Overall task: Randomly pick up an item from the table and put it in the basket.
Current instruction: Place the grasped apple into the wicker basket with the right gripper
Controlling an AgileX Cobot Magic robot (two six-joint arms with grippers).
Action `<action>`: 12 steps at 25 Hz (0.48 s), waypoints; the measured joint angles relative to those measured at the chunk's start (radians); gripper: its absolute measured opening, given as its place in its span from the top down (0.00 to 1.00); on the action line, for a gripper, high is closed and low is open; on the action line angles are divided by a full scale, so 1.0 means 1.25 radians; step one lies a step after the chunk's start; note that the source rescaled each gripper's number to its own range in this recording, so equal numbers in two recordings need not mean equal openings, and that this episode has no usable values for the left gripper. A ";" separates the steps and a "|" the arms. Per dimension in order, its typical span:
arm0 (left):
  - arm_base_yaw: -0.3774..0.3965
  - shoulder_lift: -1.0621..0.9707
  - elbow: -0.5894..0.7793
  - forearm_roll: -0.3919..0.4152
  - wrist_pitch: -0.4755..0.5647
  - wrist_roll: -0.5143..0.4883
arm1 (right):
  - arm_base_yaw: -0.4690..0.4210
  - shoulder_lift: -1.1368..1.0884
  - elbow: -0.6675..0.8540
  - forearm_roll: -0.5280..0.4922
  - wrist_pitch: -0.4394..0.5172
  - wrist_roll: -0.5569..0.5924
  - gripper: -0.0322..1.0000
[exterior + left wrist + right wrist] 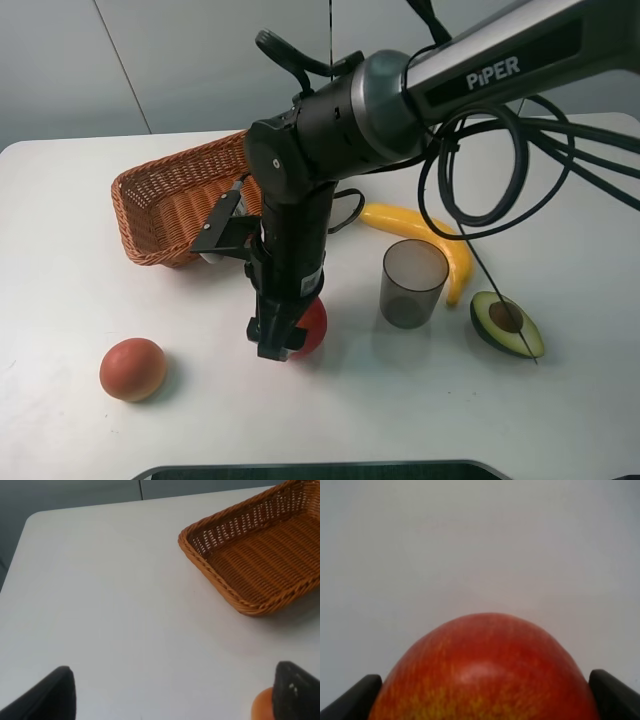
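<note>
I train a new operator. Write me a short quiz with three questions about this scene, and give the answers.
1. True or false: the apple lies in the basket.
2. Which thing stands nearest the apple? A banana, B cup, C avocado.
3. Fill in: the fingers of the ___ gripper stand on both sides of the apple.
Key: 1 false, it is on the table; 2 B; 3 right.

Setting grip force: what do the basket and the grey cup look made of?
The basket looks like woven wicker, matte orange-brown, with visible strands and a braided rim. The cup seems to be smooth translucent grey plastic, its wall see-through; tinted glass is possible.
</note>
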 joint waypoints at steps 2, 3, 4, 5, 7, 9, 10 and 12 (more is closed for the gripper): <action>0.000 0.000 0.000 0.000 0.000 0.000 | 0.000 -0.009 0.000 0.000 0.005 0.006 0.90; 0.000 0.000 0.000 0.000 0.000 0.000 | 0.000 -0.020 0.000 0.000 0.006 0.012 0.90; 0.000 0.000 0.000 0.000 0.000 0.000 | -0.002 -0.031 -0.005 0.000 0.014 0.020 0.90; 0.000 0.000 0.000 0.000 0.000 0.000 | -0.007 -0.042 -0.017 0.000 0.033 0.035 0.90; 0.000 0.000 0.000 0.000 0.000 0.000 | -0.022 -0.054 -0.058 0.000 0.086 0.069 0.90; 0.000 0.000 0.000 0.000 0.000 -0.001 | -0.042 -0.057 -0.114 0.000 0.131 0.101 0.90; 0.000 0.000 0.000 0.000 0.000 -0.001 | -0.051 -0.057 -0.137 0.000 0.148 0.119 0.90; 0.000 0.000 0.000 0.000 0.000 -0.001 | -0.074 -0.058 -0.189 0.000 0.167 0.143 0.90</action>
